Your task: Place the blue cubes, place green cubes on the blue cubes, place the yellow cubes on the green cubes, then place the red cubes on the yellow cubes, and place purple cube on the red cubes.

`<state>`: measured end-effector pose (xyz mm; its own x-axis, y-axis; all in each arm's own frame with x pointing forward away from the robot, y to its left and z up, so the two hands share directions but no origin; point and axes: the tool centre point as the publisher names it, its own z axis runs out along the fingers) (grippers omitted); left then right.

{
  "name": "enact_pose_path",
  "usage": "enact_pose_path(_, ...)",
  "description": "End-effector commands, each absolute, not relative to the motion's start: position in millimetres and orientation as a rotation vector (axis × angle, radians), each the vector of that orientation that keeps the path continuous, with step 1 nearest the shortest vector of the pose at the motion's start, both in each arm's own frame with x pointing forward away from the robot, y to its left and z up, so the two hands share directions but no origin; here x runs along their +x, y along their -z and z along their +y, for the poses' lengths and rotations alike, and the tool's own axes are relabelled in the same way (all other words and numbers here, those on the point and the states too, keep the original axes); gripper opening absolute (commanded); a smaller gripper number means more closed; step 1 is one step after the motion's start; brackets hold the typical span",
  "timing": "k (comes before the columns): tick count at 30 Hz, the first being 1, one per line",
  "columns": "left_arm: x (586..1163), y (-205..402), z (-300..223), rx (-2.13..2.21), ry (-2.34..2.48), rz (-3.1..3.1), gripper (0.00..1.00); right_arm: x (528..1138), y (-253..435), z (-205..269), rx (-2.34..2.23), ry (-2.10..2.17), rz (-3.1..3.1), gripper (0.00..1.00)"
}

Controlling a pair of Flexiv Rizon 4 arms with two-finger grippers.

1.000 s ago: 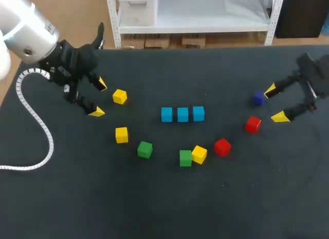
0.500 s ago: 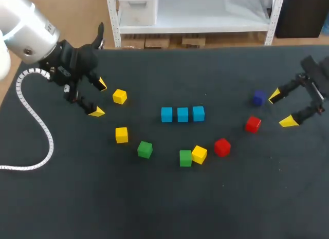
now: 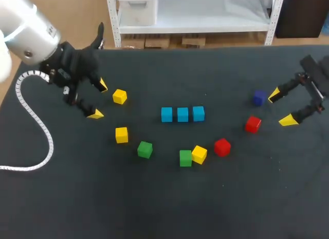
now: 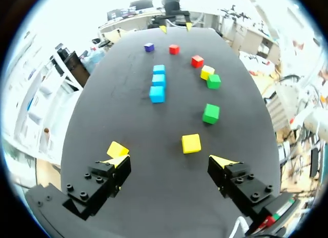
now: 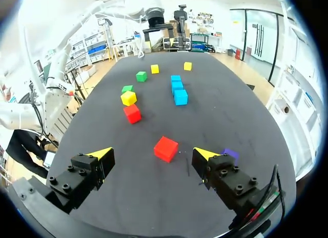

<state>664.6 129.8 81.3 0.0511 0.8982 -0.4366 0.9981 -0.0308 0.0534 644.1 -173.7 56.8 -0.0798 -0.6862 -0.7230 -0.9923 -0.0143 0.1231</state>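
The right pincer (image 3: 281,107) has retracted from the purple cube (image 3: 258,98); it and the left pincer (image 3: 98,99) are spread, empty. Blue cubes (image 3: 182,114) placed; other colours unstacked.

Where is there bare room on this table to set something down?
The widest bare stretch of table is on the robot's side, in front of the green cubes and red cube. Also free: the far strip behind the blue row, and the gap between it and the purple cube. It is crowded just in front of the blue row.
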Motion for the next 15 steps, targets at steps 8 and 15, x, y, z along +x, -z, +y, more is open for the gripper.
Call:
enact_pose_path(8,641,-84,99,2.177,0.326,1.875,1.0,645,-56,-174,-1.74,-0.884,1.807,1.0)
enact_pose_path(15,629,-79,88,2.22,0.337,1.864,1.0,645,-56,-174,-1.74,-0.884,1.807,1.0)
